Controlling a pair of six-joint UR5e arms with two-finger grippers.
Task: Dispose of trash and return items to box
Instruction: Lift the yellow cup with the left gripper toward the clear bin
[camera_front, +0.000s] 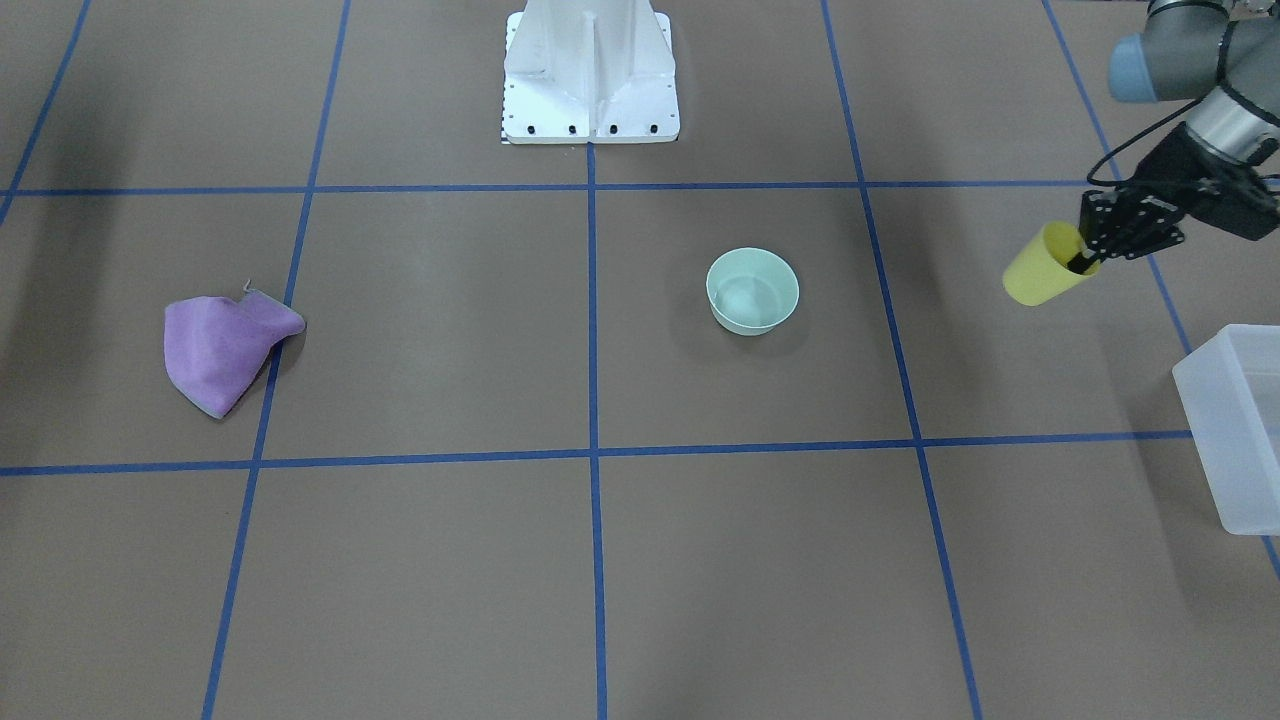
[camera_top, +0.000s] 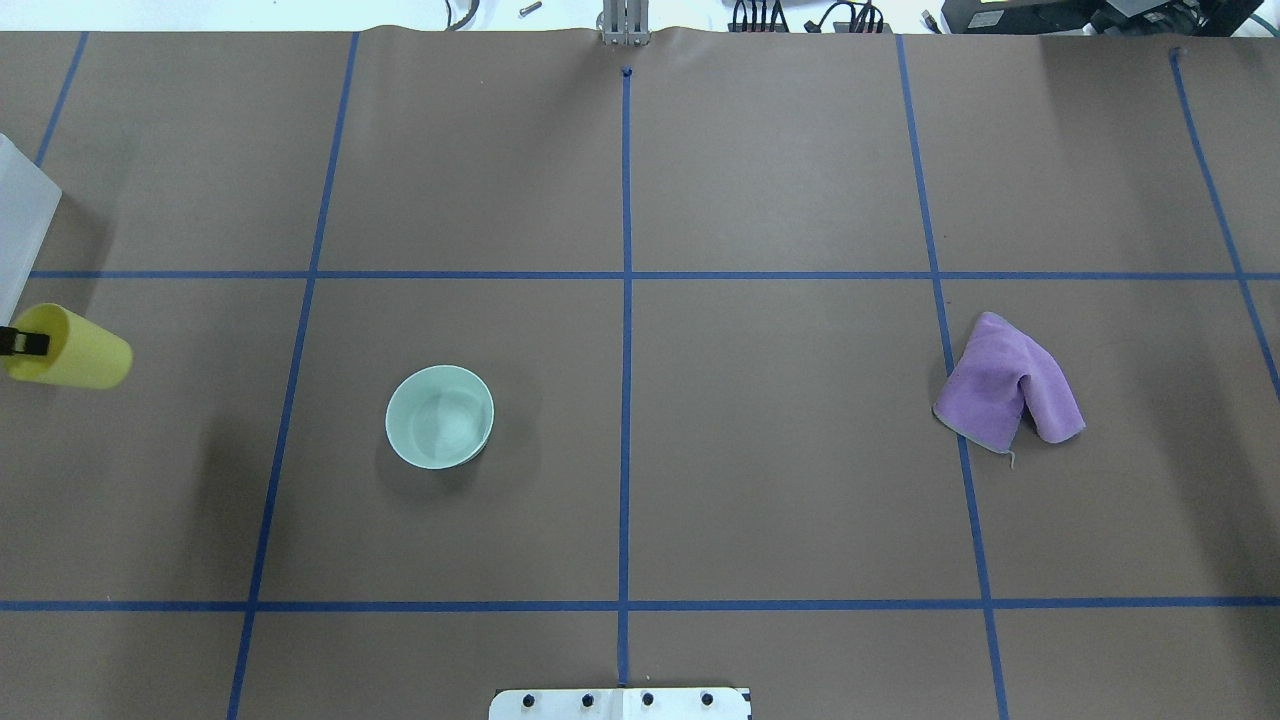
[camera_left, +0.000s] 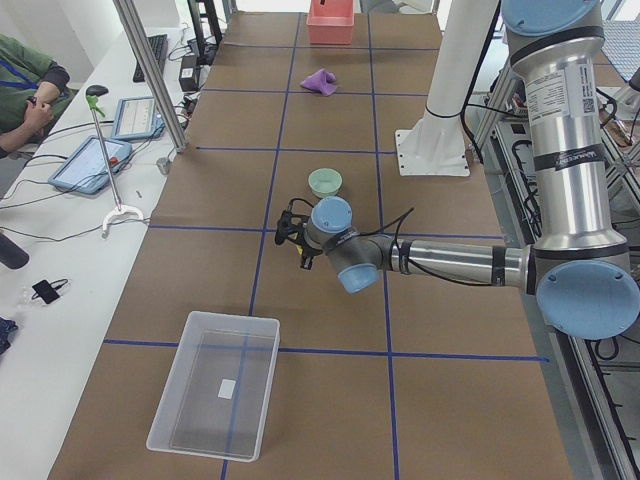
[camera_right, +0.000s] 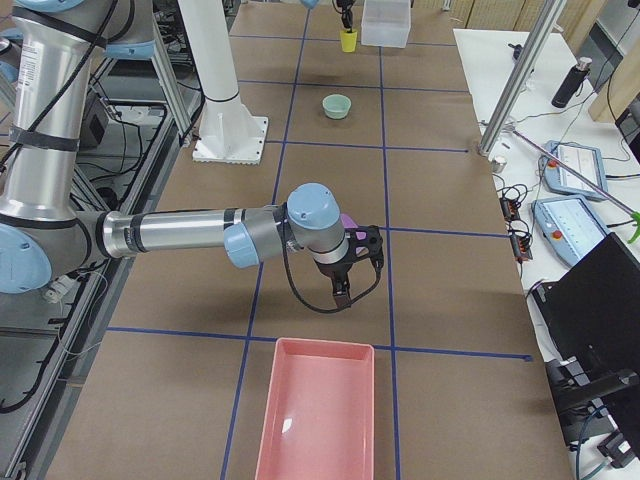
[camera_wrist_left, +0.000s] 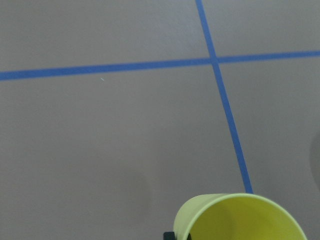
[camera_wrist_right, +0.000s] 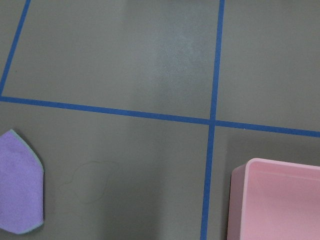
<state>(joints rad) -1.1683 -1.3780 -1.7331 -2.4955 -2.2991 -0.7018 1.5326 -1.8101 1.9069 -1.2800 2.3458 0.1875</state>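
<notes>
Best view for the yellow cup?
Front-facing: whole cup, tilted, rim pinched by the left tool. Overhead shows it at the frame edge; left wrist only its rim; exterior right tiny; exterior left hides it.

one yellow cup (camera_front: 1040, 268), one mint-green bowl (camera_front: 752, 291), one purple cloth (camera_front: 225, 345), two bins, a clear bin (camera_front: 1235, 430) and a pink bin (camera_right: 318, 415), two arms, the left arm (camera_left: 450, 262) and the right arm (camera_right: 180, 232), one white pedestal (camera_front: 590, 75), two tablets (camera_right: 572, 166) on the side bench (camera_left: 60, 270)
</notes>
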